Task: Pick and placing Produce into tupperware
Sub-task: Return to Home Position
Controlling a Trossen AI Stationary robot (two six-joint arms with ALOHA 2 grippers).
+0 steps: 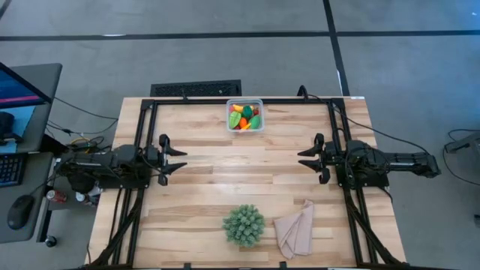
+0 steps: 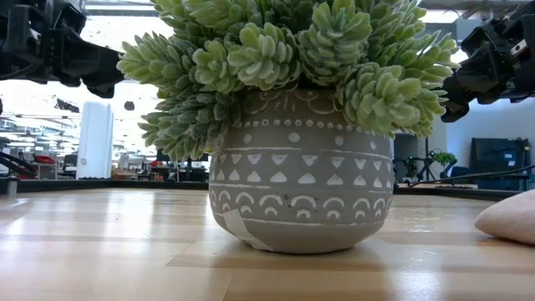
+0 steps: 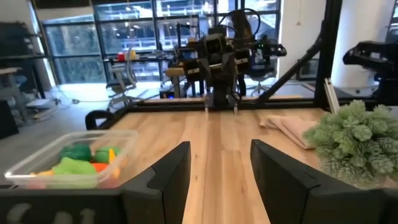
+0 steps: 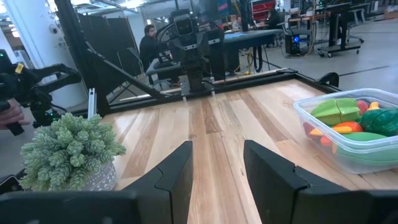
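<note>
The clear tupperware [image 1: 245, 116] stands at the table's far edge, middle, and holds the toy produce [image 1: 244, 117]: green, orange, yellow and red pieces. It also shows in the left wrist view [image 3: 71, 163] and the right wrist view [image 4: 348, 127]. My left gripper [image 1: 178, 159] hovers open over the table's left side, its fingers pointing right. My right gripper [image 1: 306, 158] hovers open over the right side, pointing left. Both are empty and apart from the container.
A spiky green plant in a patterned grey pot [image 1: 243, 224] stands near the table's near edge, and it fills the low view [image 2: 292, 125]. A folded beige cloth [image 1: 296, 229] lies right of it. Bare wood lies between the grippers. A person [image 4: 149, 43] is in the room beyond.
</note>
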